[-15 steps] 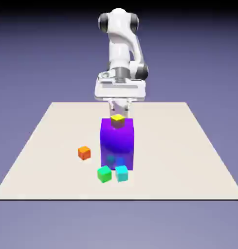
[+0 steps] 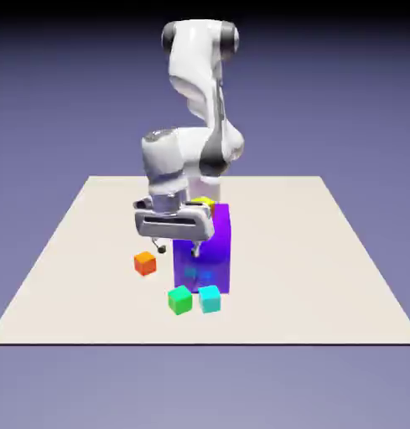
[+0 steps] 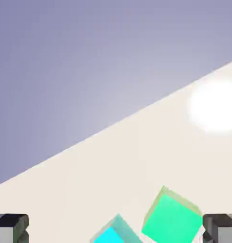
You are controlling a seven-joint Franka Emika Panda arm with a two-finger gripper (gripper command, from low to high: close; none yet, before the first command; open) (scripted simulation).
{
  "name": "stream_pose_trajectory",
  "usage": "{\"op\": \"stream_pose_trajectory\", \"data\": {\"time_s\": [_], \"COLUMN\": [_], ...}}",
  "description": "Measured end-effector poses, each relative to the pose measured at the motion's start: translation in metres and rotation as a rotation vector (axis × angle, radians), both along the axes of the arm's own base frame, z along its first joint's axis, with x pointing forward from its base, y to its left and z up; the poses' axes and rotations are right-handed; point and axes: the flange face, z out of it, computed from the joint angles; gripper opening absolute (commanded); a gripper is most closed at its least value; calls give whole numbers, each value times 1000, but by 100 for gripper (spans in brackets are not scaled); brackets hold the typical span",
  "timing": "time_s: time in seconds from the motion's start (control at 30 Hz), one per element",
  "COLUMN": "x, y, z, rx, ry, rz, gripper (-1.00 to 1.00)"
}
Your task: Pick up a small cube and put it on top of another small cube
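Note:
The small green cube [image 2: 180, 299] rests on the table near the front, a small gap from the cyan cube [image 2: 210, 298] on its right in the exterior view. My gripper [image 2: 179, 250] hangs open above them, in front of the big purple block [image 2: 215, 251], holding nothing. A yellow cube [image 2: 203, 202] sits on top of the purple block, partly hidden behind my hand. In the hand view the green cube [image 3: 171, 218] and cyan cube [image 3: 113, 233] lie low in the frame, between the spread grey fingertips [image 3: 11, 228] of the gripper [image 3: 116, 230].
An orange cube [image 2: 145, 263] lies on the table [image 2: 325, 251] to the exterior view's left of the purple block. In the hand view the table's edge [image 3: 113, 127] runs diagonally, with the blue-violet backdrop beyond it.
The hand has swung from above the purple block and yellow cube forward, down and toward the exterior view's left. It now hangs in front of the block, above the green and cyan cubes.

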Motion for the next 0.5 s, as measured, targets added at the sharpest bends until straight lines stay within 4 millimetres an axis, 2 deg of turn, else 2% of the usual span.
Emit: {"op": "stream_pose_trajectory", "data": {"time_s": [0.17,0.37,0.4,0.5], "x": [3,-3,-3,-18], "y": [-23,-47,-47,-24], "z": [-57,-121,-121,-178], "rx": [123,263,263,264], "ry": [235,500,500,500], "rz": [-159,-341,-341,-341], "gripper": [0,0,0,0]}}
